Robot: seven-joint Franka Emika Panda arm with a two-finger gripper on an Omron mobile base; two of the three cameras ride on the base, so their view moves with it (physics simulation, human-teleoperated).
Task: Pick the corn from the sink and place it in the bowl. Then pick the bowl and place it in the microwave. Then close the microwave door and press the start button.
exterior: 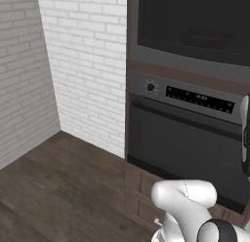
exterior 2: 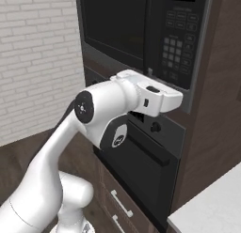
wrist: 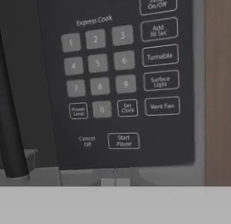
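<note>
You face brick wall (exterior: 83, 65), wood floor (exterior: 58, 182) and closed microwave door (exterior 2: 115, 27); you cannot tell the tool's (exterior 2: 176, 99) opening.

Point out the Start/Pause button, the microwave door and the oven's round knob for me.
Start/Pause button, white-outlined on the dark keypad (wrist: 123, 140): hand view, centre of its label.
Black glass microwave door (exterior 2: 115, 25): right base view, middle of the dark window.
Small round black oven knob (exterior: 151, 87): left base view, the knob's face.

- Arm (exterior 2: 101, 115) raised, elbow bent, forearm level, reaching toward the microwave (exterior 2: 141, 30).
- Hand (exterior 2: 157, 98) at the microwave's lower keypad edge; jaws hidden, state unreadable.
</note>
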